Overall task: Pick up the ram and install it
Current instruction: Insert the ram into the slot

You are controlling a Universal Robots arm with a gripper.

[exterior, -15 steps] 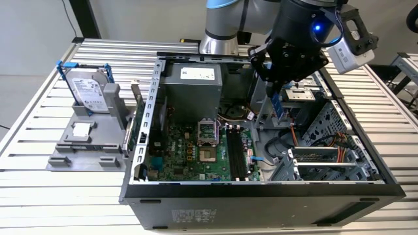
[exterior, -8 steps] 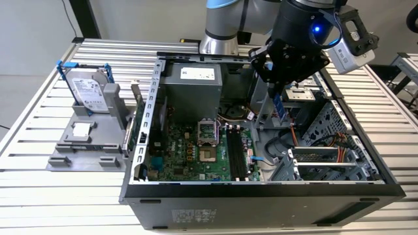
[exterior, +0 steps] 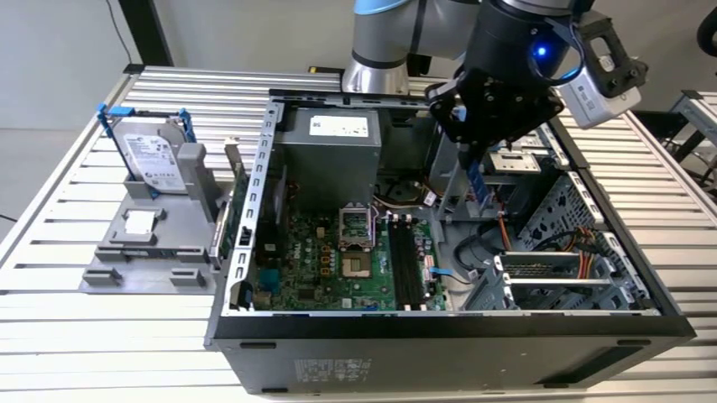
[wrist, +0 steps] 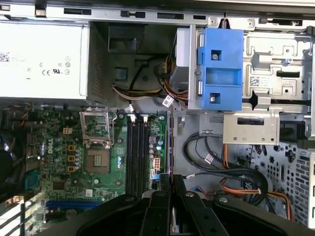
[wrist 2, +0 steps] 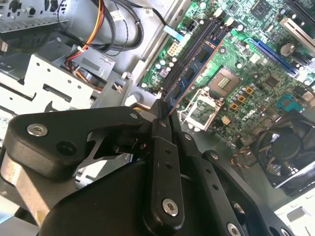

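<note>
My gripper [exterior: 478,158] hangs over the open computer case [exterior: 448,323], shut on the ram [exterior: 481,190]. In the exterior view the ram is a thin bluish strip pointing down from the fingers, above the case's middle right. The second wrist view has the ram [wrist 2: 193,71] as a narrow board with dark chips reaching out from the gripper [wrist 2: 163,112] over the black memory slots [wrist 2: 194,46]. Seen edge-on in the first wrist view, the ram [wrist: 170,142] is a thin line running from the gripper [wrist: 172,180], beside the memory slots [wrist: 138,150] and apart from them.
A hard drive with blue rails [exterior: 154,158] stands in a grey holder at the exterior view's left, with an upright green card [exterior: 238,201] beside the case wall. Inside are the power supply [exterior: 336,147], CPU socket [wrist: 97,160], a blue drive bracket [wrist: 219,69] and orange cables [wrist: 241,184].
</note>
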